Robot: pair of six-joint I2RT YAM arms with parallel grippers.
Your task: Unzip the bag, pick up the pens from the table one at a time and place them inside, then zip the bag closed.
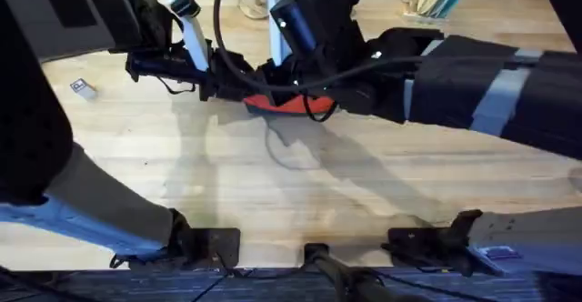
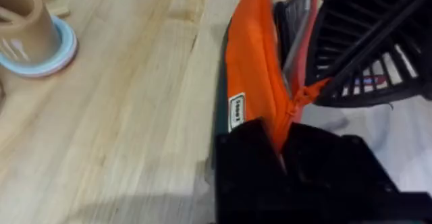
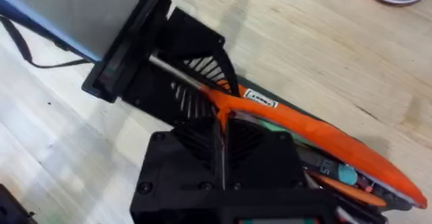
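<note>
The left end effector (image 2: 283, 150) is clamped on one end of the bag (image 2: 253, 82), its black fingers pinching the orange fabric just beside the zipper line. The right end effector (image 3: 223, 143) is closed on the bag too, apparently at the zipper pull, though the tab itself is hidden between its fingers. The bag sits on the worktop (image 1: 273, 202) between the two arms, mouth gaping, with what looks like a teal-tipped pen (image 3: 345, 175) inside. The step in hand looks like zipping it closed. To do it well, the left arm should hold its end taut and fixed while the right draws straight along the zipper line, low and level, so the fabric does not bunch up.
</note>
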